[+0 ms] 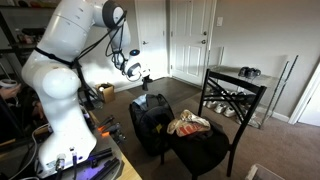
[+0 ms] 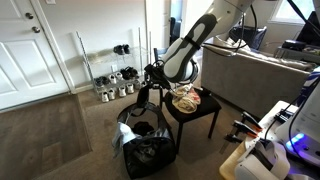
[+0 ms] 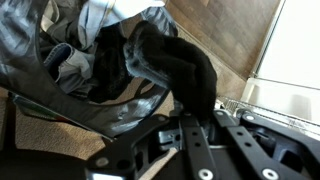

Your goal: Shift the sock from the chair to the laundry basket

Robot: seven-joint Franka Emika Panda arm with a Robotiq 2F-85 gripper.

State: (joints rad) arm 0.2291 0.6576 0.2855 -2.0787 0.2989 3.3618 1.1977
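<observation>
My gripper (image 3: 190, 118) is shut on a black sock (image 3: 176, 66), which hangs from the fingertips. Below it the wrist view shows the open laundry basket (image 3: 40, 85), a black soft-sided hamper with grey and dark clothes inside. In both exterior views the gripper (image 1: 141, 73) (image 2: 151, 74) hovers above the basket (image 1: 150, 122) (image 2: 146, 152), and the sock (image 2: 143, 94) dangles from it. The black slat-backed chair (image 1: 228, 100) (image 2: 204, 118) stands right beside the basket. A pile of light clothes (image 1: 188, 124) (image 2: 185, 100) lies on its seat.
A wire shoe rack (image 1: 250, 88) (image 2: 113, 82) stands by the wall behind the chair. White doors (image 1: 190, 40) (image 2: 22, 50) close the room. A cardboard box (image 1: 105, 92) sits on the floor. A grey sofa (image 2: 262, 72) stands behind the arm.
</observation>
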